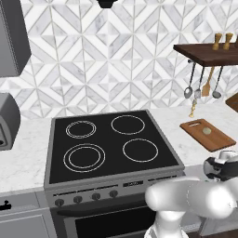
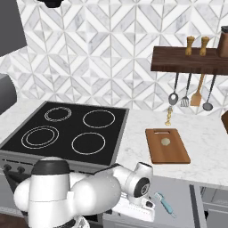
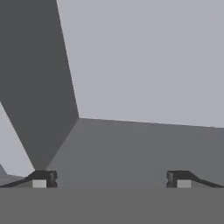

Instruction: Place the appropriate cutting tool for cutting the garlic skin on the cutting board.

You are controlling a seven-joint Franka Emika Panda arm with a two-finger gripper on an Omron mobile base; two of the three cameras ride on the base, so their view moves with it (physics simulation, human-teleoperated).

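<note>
1. Two dark finger tips of the gripper [image 3: 111, 178] stand far apart at the bottom of the hand view, with nothing between them and nothing touching either; past them lie plain grey panels meeting at an inside corner.
2. Gripper, right base view: the hand sits low, below the front edge of the counter [image 2: 205, 142], just right of the stove [image 2: 67, 129]; its tips are hidden from this side.
3. Cutting tool [image 2: 165, 204]: one small peeler, lying just right of the hand, below counter level, in what looks like an open drawer, though the view is too poor to be sure. The handle reads blue-green here and the blade is short and pale.
4. Cutting tool, axis: long axis runs diagonally in the right base view, pale blade end up and to the left towards the hand, handle end down and to the right. It lies flat, apart from the gripper.
5. Cutting board [image 2: 167, 146]: one flat reddish-brown wooden rectangle on the white marble counter, right of the stove, handle end with its slot towards the tiled wall. In the left base view the cutting board [image 1: 208, 135] lies skewed, handle end to the upper left.
6. Garlic [image 2: 165, 141]: one small pale round lump resting on the board, near its middle; also seen as garlic [image 1: 207, 131].
7. Wall shelf [image 2: 189, 60]: dark brown, above the board, with spoons and ladles [image 2: 191, 95] hanging beneath, well apart from the peeler.
</note>
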